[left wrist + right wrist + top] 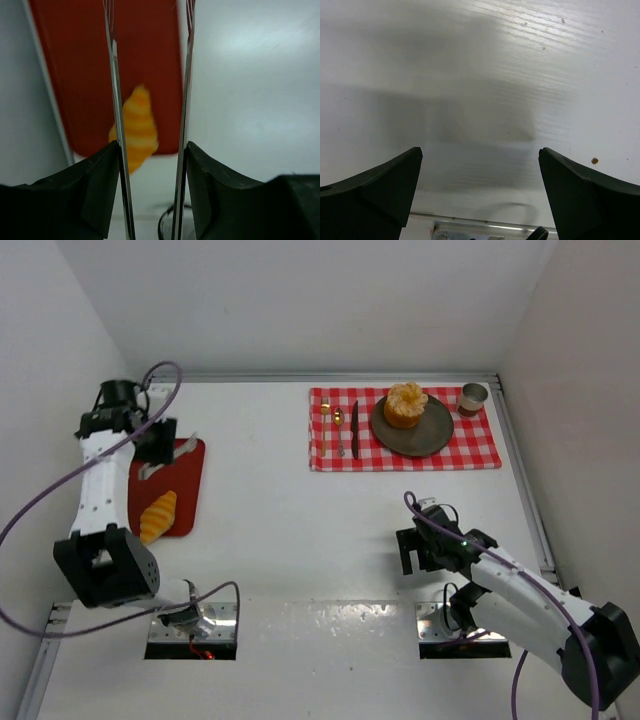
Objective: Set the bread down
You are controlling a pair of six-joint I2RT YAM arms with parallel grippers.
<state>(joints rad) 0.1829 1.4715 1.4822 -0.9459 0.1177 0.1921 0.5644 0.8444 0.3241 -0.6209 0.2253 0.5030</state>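
The croissant (158, 516) lies on the near end of a red board (190, 485) at the left. In the left wrist view the croissant (136, 127) shows between two thin metal tong arms (116, 100). My left gripper (155, 450) hovers over the far end of the board, and its jaws (152, 147) are shut on the tongs, whose arms stand apart. The round bun (405, 405) sits on a dark plate (435, 435) at the back right. My right gripper (422, 545) is open and empty over bare table (480, 152).
A red checked cloth (480, 452) lies under the plate, with a knife (354, 430), gold cutlery (337, 425) and a small cup (473, 398) on it. White walls enclose the table on the left, back and right.
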